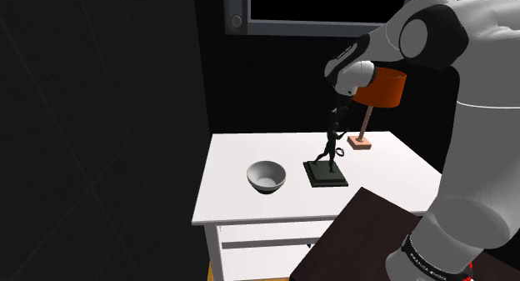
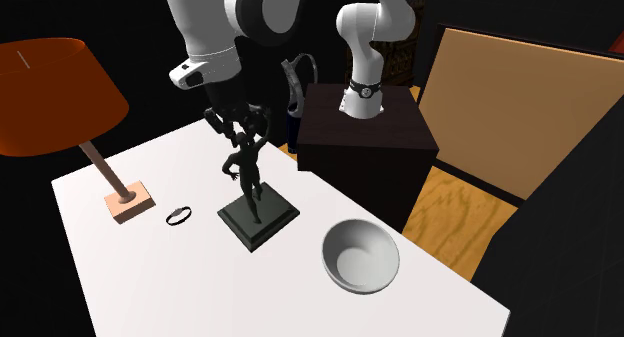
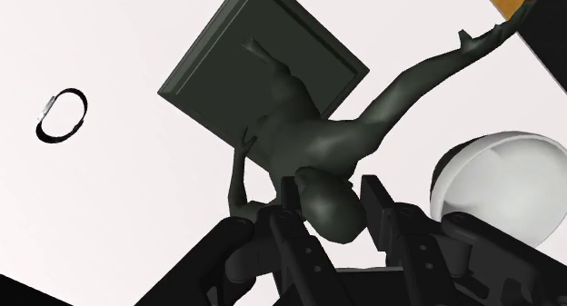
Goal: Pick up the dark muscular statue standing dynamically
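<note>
The dark statue (image 1: 332, 150) is a muscular figure in a twisting pose on a square dark base, standing upright on the white table (image 1: 237, 200). In the second exterior view the statue (image 2: 247, 175) is near the table's middle, its base flat on the top. My black gripper (image 1: 337, 119) comes down onto the figure's head from above. In the wrist view the gripper (image 3: 333, 204) has its fingers (image 3: 293, 213) against both sides of the statue's (image 3: 309, 132) head, clasping it. One arm of the figure stretches out past the base.
A white bowl (image 2: 360, 255) sits close beside the statue's base. An orange-shaded lamp (image 2: 50, 95) on a small square foot stands on the other side, with a small dark ring (image 2: 181, 216) lying between them. My dark stand (image 2: 365, 135) abuts the table's edge.
</note>
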